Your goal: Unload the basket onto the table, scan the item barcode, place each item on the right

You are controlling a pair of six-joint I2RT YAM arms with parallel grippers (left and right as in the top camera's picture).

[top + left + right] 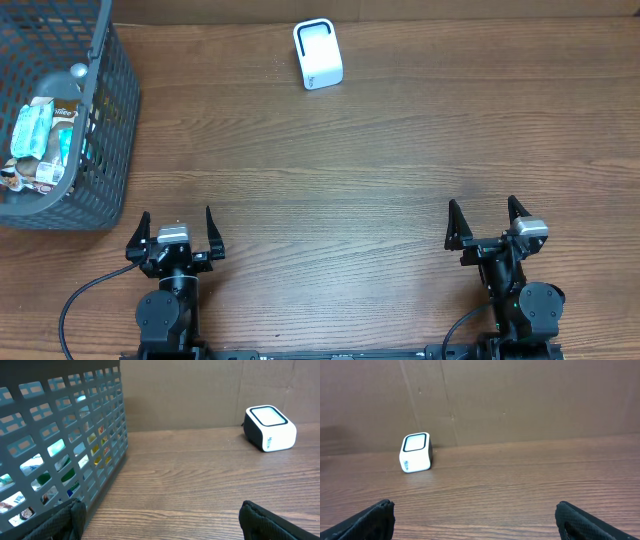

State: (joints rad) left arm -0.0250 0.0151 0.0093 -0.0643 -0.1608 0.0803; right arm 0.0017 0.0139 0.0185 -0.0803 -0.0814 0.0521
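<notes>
A white barcode scanner (318, 54) with a dark-rimmed window stands at the far middle of the wooden table; it also shows at scanner (270, 428) and scanner (415, 452). Packaged items (40, 140) lie inside a grey mesh basket (112, 130) at the far left, seen through the basket wall (60, 455). My left gripper (176, 234) is open near the front left, with nothing between its fingers (70, 520). My right gripper (489, 227) is open near the front right, also with nothing between its fingers (575, 520).
A brown cardboard wall (520, 400) backs the table's far edge. Bare wood (340, 200) lies between both grippers and the scanner. The basket stands just left of and beyond the left gripper.
</notes>
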